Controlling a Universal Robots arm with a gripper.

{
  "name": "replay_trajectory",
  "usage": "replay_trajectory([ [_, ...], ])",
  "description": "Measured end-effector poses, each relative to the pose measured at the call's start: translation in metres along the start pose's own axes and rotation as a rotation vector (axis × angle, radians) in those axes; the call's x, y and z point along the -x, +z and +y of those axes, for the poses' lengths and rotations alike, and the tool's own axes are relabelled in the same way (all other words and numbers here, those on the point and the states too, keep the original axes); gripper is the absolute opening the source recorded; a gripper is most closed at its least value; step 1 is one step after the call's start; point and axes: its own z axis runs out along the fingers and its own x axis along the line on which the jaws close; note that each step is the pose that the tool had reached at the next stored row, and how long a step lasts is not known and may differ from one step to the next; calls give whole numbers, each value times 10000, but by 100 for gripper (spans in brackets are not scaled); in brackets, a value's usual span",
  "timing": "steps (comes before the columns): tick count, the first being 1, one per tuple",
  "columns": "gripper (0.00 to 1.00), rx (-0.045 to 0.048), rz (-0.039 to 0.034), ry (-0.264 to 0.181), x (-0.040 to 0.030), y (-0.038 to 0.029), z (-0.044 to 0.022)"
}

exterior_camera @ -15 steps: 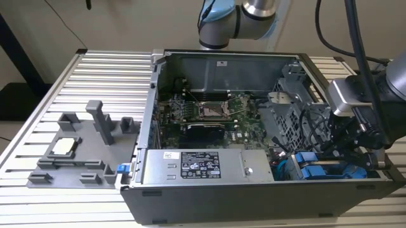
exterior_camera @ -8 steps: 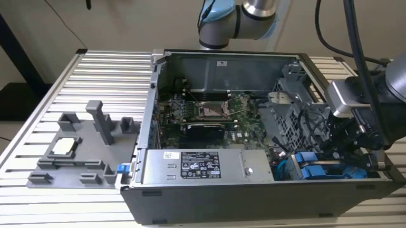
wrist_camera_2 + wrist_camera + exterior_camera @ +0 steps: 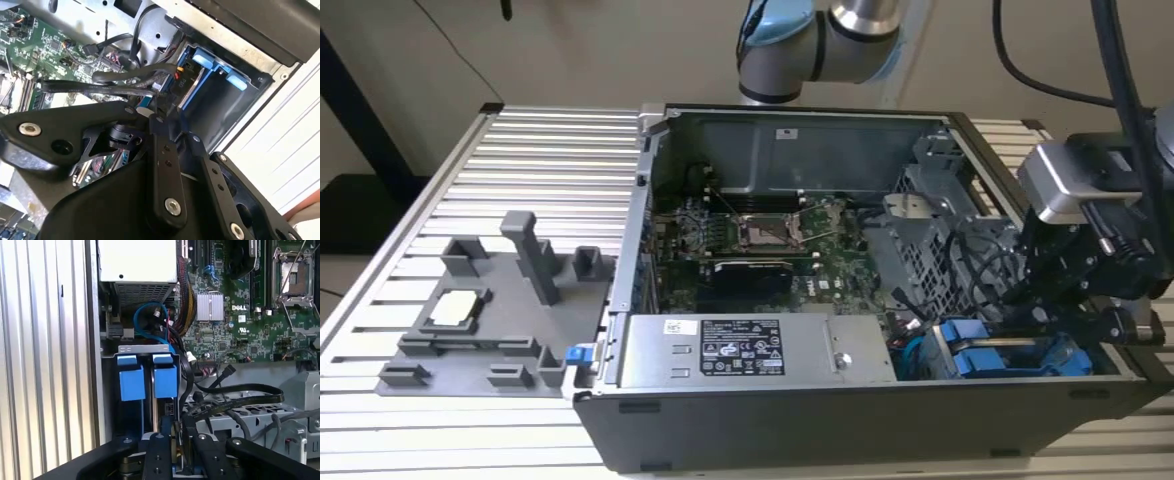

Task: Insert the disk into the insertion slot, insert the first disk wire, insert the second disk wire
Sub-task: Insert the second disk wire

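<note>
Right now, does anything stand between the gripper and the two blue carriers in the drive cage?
Nothing visible lies directly between the gripper and the blue carriers; black cables hang close beside that path, next to the drive cage.

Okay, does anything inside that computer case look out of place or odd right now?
Nothing looks damaged. Both blue drive carriers sit side by side in the grey drive cage, and the hand is down beside them among loose black cables that sprawl across the case, untidy but not broken.
</note>
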Motion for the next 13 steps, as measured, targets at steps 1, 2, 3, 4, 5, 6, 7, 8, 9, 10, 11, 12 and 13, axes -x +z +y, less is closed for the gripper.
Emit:
replay_trajectory([
  [1, 24, 0, 2, 0, 6, -34, 0],
  [2, 24, 0, 1, 0, 11, -66, 0],
  [3, 24, 0, 3, 0, 16, -98, 0],
  [4, 24, -1, 7, -1, 22, -133, 0],
  [5, 24, -1, 16, -1, 27, -162, 0],
  [6, 24, -2, 34, -1, 31, -177, 0],
  [7, 24, -2, 56, -1, 33, -178, 0],
  [8, 24, -3, 72, -1, 32, -177, 0],
  [9, 24, -4, 89, -1, 32, -178, 0],
  [10, 24, -4, 108, -1, 33, -179, 0],
  [11, 24, -5, 124, -1, 32, -179, 0],
  [12, 24, -5, 141, -1, 32, -179, 0],
  [13, 24, -6, 158, -1, 32, -178, 0],
])
